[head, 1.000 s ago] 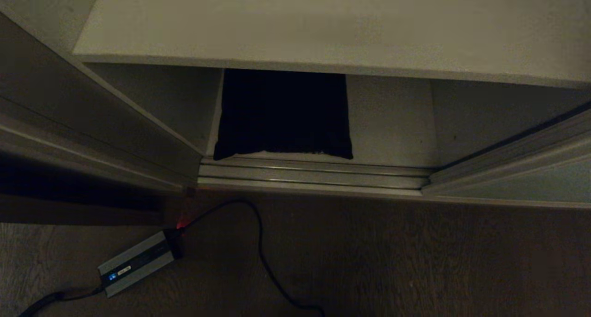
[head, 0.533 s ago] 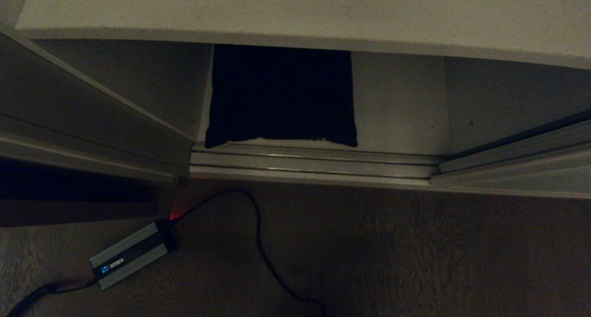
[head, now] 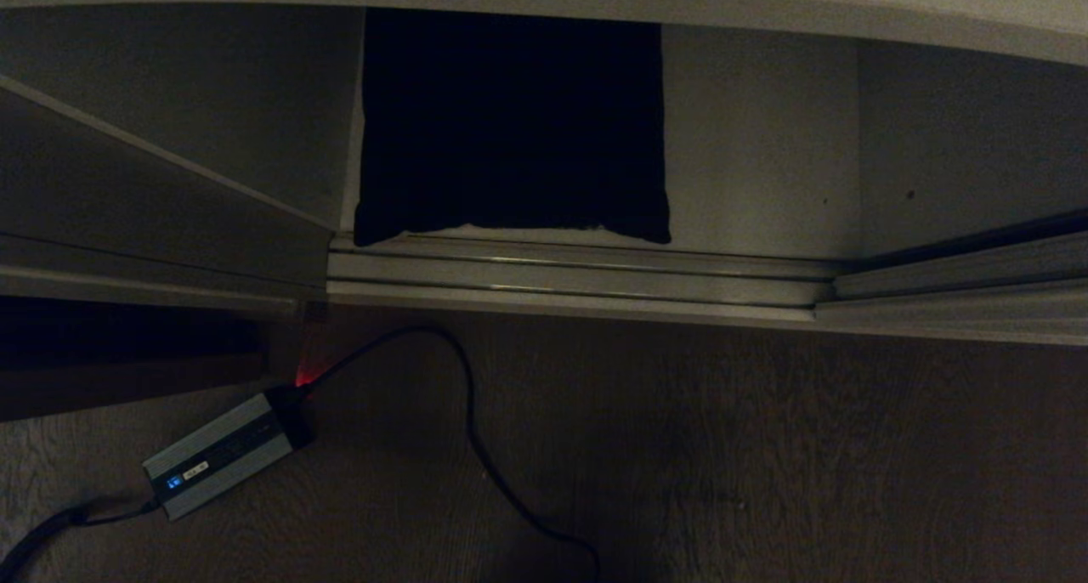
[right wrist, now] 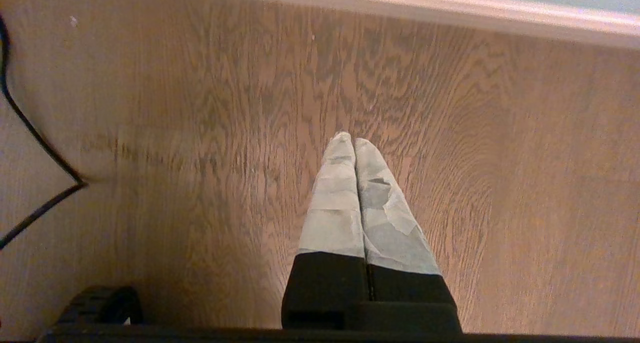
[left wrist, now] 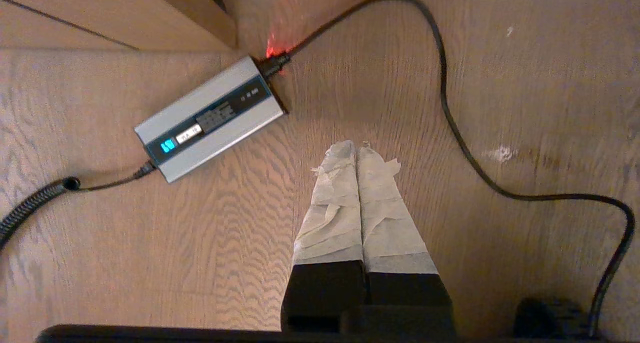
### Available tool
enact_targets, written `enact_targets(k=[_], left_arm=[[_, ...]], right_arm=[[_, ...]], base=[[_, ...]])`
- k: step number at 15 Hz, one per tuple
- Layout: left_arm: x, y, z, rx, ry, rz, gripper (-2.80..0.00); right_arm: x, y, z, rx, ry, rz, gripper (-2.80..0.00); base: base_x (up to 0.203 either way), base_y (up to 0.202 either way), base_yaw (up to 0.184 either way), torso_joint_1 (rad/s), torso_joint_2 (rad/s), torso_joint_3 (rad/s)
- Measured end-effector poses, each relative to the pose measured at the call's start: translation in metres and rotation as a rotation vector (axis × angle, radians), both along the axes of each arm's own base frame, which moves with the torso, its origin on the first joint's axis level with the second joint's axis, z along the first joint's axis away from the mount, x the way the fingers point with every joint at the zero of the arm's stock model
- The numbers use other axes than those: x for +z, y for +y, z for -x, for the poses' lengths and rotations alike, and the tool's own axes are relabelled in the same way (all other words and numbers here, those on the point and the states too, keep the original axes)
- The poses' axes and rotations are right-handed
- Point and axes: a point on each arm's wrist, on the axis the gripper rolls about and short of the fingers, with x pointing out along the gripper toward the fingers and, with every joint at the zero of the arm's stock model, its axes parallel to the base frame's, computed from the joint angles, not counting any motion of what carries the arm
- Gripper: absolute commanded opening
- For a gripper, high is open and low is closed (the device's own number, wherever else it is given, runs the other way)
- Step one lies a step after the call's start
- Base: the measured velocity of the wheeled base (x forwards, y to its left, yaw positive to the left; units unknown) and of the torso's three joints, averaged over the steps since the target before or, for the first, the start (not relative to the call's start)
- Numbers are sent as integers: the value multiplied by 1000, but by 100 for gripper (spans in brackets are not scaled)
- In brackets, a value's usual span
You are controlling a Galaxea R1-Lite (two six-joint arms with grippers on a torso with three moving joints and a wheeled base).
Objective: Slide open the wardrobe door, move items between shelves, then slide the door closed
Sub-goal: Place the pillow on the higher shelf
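The cushion (head: 510,124) is lying black side up on the lowest shelf (head: 756,141) of the wardrobe, its front edge just behind the door track (head: 578,275), with bare board on its right. The sliding wardrobe door (head: 960,298) is standing pushed to the right, so the opening is clear; another shelf edge (head: 765,9) is overhanging above.

Both pincers are hanging parked and pointing at the wooden floor (head: 765,464), well short of the cushion. The left gripper (left wrist: 357,150) is pressed closed on nothing, its taped fingers meeting, with a grey power brick (left wrist: 210,115) just beside it on its outer side and a black cable (left wrist: 460,133) curving past on the other. The right gripper (right wrist: 348,140) is likewise closed and empty, the pale door rim (right wrist: 450,15) lying ahead of its tips.

To do the pick well, I judge the pincers need opening wide before reaching in, since the cushion is broad and soft; taking it by the near edge over the track looks easiest. The overhanging shelf is limiting headroom, so a low, level approach seems wise. The cable on the floor could snag the base.
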Motion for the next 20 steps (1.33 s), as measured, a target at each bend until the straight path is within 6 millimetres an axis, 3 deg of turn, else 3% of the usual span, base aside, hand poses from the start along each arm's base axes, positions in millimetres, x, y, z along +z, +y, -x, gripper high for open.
enact_targets(k=[7,15,16,20], left_arm=[[0,0,0,0,-6,3,-280],[0,0,0,6,-5,-23,-280],[3,0,1,7,-12,-23,-280],[52,-1,8,-45,-11,49,-280]], right_arm=[[0,0,0,0,0,0,-280],[0,0,0,0,0,0,-280],[0,0,0,0,0,0,-280],[0,0,0,1,0,0,-280]], base=[[0,0,0,1,3,-179],[0,0,0,1,0,-11],[0,0,0,0,0,0],[0,0,0,0,0,0]])
